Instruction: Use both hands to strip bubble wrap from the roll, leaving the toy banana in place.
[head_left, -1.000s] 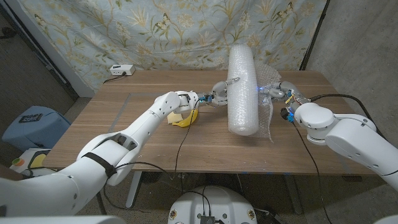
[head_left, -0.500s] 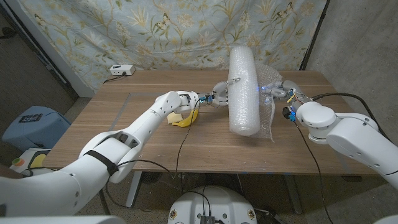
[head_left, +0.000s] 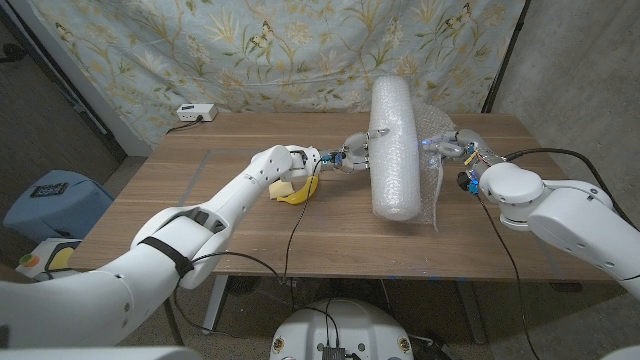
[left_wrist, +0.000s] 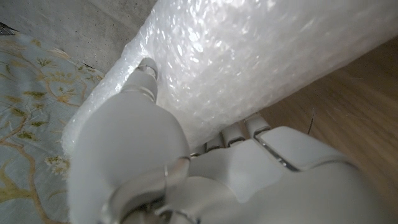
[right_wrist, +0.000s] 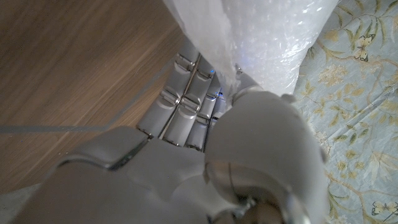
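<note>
— Any writing or labels to read?

— None legible: plain bubble wrap roll (head_left: 394, 150), plain yellow toy banana (head_left: 297, 190). Small white box (head_left: 196, 113) at the bench's (head_left: 200, 220) far corner, about 10 o'clock from the roll, too small to read.

— Where does the roll sit?

— Right of centre, lying lengthwise from the far edge toward the near one, tilted slightly. Banana well apart at its 9 o'clock, resting on the wood under the left forearm.

— And the hands?

— Left hand (head_left: 352, 153) pressed against the roll's side at 9 o'clock, fingers (left_wrist: 147, 70) curled onto the wrap, gripping it in the left wrist view. Right hand (head_left: 452, 150) at 3 o'clock, thumb and fingers (right_wrist: 186, 93) pinching a loose sheet (head_left: 432, 185) hanging off the roll.

— Edges and free room?

— Roll's near end well short of the front edge; loose sheet trailing toward 5 o'clock. Broad bare wood at 7 and 8 o'clock. Right edge of the bench close behind the right arm. Floral cloth (head_left: 280, 50) hanging just behind the far edge.
</note>
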